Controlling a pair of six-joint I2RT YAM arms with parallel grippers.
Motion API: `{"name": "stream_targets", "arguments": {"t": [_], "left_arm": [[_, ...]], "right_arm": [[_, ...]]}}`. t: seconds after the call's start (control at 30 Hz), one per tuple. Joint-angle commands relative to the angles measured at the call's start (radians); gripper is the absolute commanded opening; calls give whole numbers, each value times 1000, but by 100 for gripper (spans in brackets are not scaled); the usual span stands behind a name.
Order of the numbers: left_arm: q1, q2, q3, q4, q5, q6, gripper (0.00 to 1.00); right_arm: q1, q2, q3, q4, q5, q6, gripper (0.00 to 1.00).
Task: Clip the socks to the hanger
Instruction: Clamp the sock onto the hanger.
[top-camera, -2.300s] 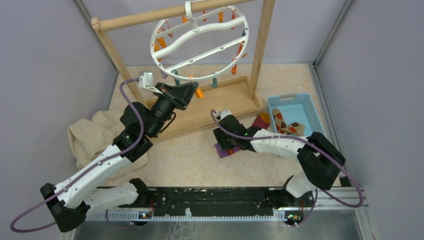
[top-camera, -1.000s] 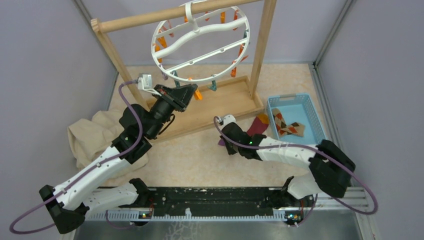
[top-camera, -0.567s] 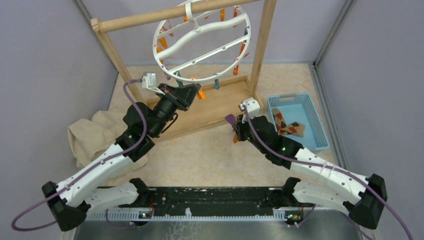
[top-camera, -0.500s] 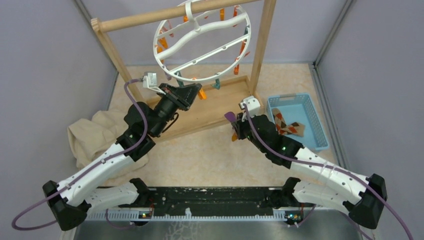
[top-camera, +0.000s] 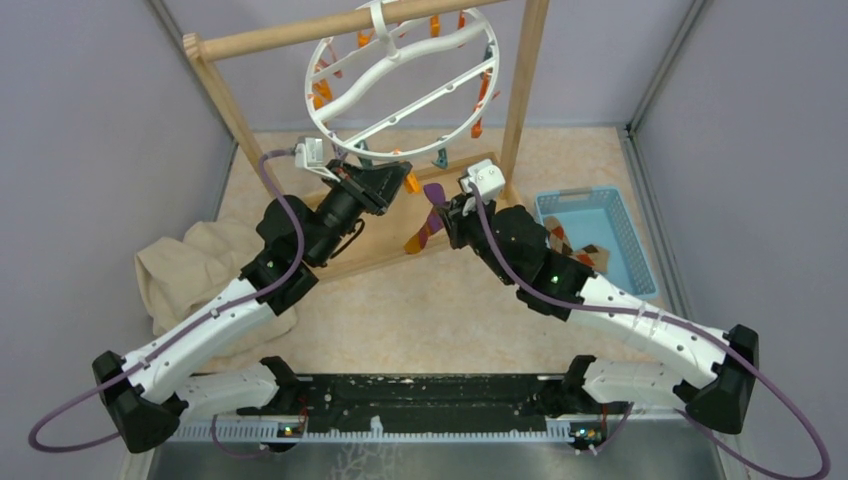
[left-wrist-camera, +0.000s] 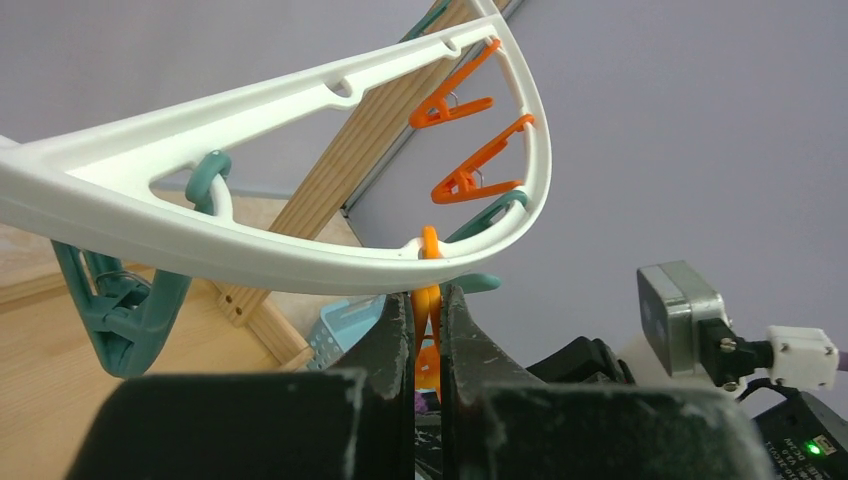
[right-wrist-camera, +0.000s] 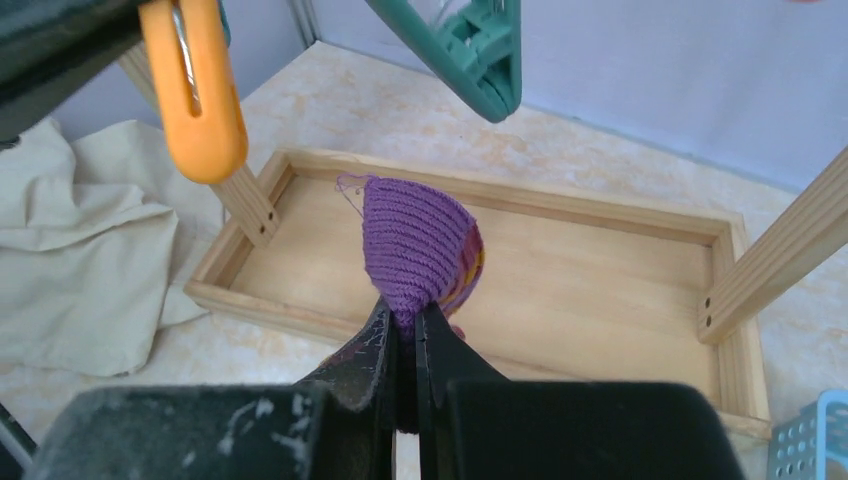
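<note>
Beneath the rail of the wooden stand (top-camera: 290, 35), the white round hanger (top-camera: 400, 85) is hung by its hook, with its ring tilted and orange and teal clips dangling from the rim. At the ring's lower edge, an orange clip (left-wrist-camera: 430, 255) is pinched between the closed fingers of the left gripper (left-wrist-camera: 428, 300); a teal clip (left-wrist-camera: 125, 310) is seen hanging just beside it.

The maroon-purple sock (right-wrist-camera: 415, 245) is clamped at one end between the closed fingers of the right gripper (right-wrist-camera: 405, 315) and is held up over the stand's tray-like base, near the gripped orange clip but apart from it. From the overhead view, the rest of that sock is seen hanging below the gripper, with its orange tip lowest.

The brown-tan sock (top-camera: 583, 256) is left lying in the blue basket (top-camera: 585, 195) at the right of the table, partly hidden by the right arm. A beige cloth (top-camera: 185, 265) is bunched at the left, partly covered by the left arm.
</note>
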Motion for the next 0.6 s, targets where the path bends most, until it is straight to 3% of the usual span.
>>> {"name": "stream_targets", "arguments": {"t": [0.0, 0.57], "left_arm": [[-10, 10, 1, -92, 47, 23, 0], [-10, 35, 29, -86, 59, 11, 0]], "right_arm": [[19, -37, 57, 54, -25, -27, 0], [76, -88, 53, 43, -85, -30, 0]]}}
